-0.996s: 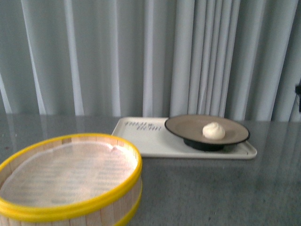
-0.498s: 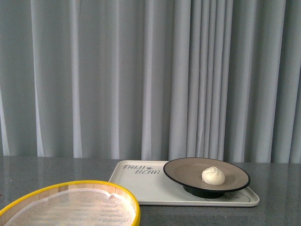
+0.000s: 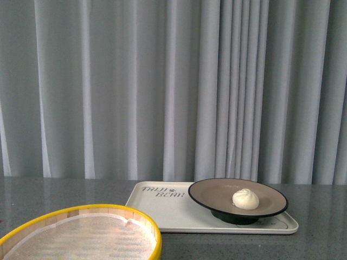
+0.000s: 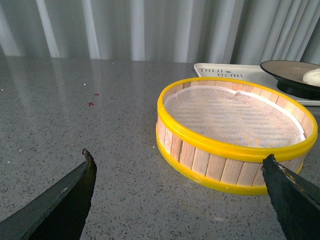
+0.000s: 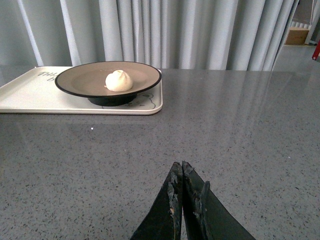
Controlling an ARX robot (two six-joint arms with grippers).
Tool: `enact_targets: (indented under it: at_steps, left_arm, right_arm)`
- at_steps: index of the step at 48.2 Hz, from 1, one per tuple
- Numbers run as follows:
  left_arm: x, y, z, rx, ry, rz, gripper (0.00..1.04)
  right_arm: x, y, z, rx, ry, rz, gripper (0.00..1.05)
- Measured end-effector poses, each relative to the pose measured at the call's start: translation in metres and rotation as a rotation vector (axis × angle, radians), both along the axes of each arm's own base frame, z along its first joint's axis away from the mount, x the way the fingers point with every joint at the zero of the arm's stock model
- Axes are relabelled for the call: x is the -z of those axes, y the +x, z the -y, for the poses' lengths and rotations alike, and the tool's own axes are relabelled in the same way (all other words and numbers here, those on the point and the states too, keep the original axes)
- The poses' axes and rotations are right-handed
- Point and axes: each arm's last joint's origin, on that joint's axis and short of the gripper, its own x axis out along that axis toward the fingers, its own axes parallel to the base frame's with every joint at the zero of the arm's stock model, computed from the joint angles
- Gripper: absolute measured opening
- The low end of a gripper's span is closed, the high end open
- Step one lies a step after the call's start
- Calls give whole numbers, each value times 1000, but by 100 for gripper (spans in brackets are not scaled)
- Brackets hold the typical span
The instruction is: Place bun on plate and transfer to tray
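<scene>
The bun [image 3: 245, 199] is seen on the plate [image 3: 217, 195], set at the tray's [image 3: 162, 208] right end, so no further move seems needed, with the left pincer [image 4: 177, 200] released and the right pincer [image 5: 181, 192] clenched empty.

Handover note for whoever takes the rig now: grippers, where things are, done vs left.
Left gripper: open, empty, hanging over bare table short of the steamer basket.
Right gripper: shut, empty, above the table and clear of the tray.
Bun: sits on the plate, right of its centre.
Plate: stands on the right part of the tray; the BEAR lettering at the left is uncovered.
Steamer basket: only its liner shows inside.
Done: bun plated, plate on tray.
Left: apparently nothing; just confirm the plate sits fully inside the tray edge.
</scene>
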Motion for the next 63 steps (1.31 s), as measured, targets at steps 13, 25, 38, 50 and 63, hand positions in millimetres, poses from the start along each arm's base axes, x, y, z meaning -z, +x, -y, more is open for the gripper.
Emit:
enact_targets:
  at_steps: [13,25,38,50,63]
  left_arm:
    - [0,0,0,0,0,0,98]
    - [0,0,0,0,0,0,98]
    - [0,0,0,0,0,0,98]
    - [0,0,0,0,0,0,98]
    - [0,0,0,0,0,0,98]
  right_arm:
    - [7,-13,0,0,0,13,2]
    - [6,-23,0,0,0,18,2]
    - [6,-29,0,0,0,18,2]
    - [8,-35,0,0,0,3,2]
    - [9,-43,0,-2,0,12,2]
